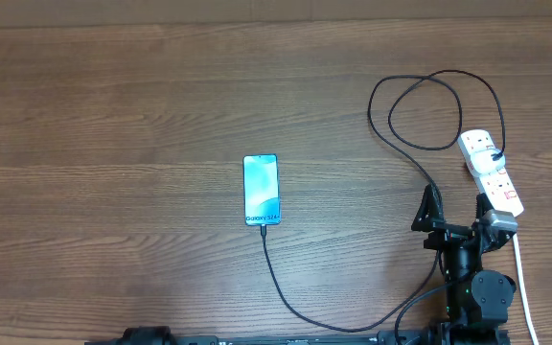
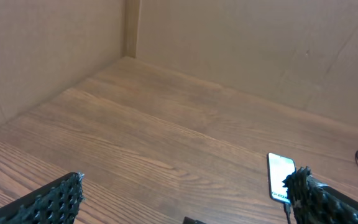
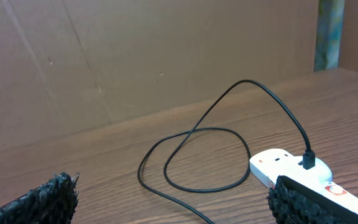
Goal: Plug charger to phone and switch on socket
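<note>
Your right gripper (image 1: 456, 211) is spread apart; close it, then poke a red switch (image 3: 336, 188) on the long white power strip (image 1: 492, 172).

The bare brown wooden tabletop (image 1: 113, 144) left of the slim blue-screened phone (image 1: 262, 189) lies open, while the looping thin black cable (image 3: 247, 82) and the white power strip (image 1: 492, 172) crowd the right side.
</note>
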{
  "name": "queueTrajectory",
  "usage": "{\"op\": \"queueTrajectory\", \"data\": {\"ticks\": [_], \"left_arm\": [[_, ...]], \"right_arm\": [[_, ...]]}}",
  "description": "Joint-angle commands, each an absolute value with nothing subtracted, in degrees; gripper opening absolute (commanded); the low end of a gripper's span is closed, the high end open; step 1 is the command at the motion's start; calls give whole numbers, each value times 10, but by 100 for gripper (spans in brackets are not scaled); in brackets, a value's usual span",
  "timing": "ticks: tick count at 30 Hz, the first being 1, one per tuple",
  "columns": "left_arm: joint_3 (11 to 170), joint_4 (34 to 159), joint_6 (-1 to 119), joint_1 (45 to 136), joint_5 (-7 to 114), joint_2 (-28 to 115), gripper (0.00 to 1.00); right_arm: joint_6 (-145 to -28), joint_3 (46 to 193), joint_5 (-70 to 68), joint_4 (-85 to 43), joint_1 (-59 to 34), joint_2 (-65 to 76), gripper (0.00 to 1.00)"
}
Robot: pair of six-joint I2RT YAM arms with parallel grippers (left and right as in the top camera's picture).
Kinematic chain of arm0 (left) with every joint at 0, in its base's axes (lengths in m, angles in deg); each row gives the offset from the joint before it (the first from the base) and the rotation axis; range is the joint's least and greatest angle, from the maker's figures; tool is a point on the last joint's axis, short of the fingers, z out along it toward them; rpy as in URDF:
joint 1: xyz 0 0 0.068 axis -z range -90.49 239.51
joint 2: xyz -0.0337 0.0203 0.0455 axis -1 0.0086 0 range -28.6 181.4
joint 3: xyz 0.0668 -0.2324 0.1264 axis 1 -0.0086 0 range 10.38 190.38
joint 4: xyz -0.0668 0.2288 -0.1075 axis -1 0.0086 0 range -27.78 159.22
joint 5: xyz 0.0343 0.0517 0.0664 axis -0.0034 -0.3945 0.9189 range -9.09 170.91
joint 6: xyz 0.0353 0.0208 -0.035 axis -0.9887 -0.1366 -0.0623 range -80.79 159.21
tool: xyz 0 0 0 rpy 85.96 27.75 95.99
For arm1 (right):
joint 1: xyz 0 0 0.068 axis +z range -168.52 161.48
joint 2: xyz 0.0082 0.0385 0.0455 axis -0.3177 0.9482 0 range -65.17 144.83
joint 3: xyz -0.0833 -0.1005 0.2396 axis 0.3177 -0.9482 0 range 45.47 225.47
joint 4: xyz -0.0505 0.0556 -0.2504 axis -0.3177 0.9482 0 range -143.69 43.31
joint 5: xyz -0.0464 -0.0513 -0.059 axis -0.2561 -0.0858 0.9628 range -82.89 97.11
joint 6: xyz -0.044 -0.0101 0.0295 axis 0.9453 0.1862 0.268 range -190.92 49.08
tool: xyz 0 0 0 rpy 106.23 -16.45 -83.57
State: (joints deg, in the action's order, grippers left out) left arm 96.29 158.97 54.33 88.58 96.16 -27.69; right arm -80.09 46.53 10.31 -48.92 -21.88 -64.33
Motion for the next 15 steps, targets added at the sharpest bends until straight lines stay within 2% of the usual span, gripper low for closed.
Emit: {"op": "queueTrajectory", "data": {"ticks": [1,6,9,15], "left_arm": [[957,1582,558,891,933,-283,100],[893,1504,568,903,888,-283,100],[792,1430,568,900,887,-283,100],[562,1175,568,898,846,-283,100]], "right_arm": [[-798,459,102,-491,-221,-650,100],[-798,459,102,-491,-221,-650,100],[-798,459,102,-491,-221,-650,100],[-798,459,102,-491,-221,-650,100]]}}
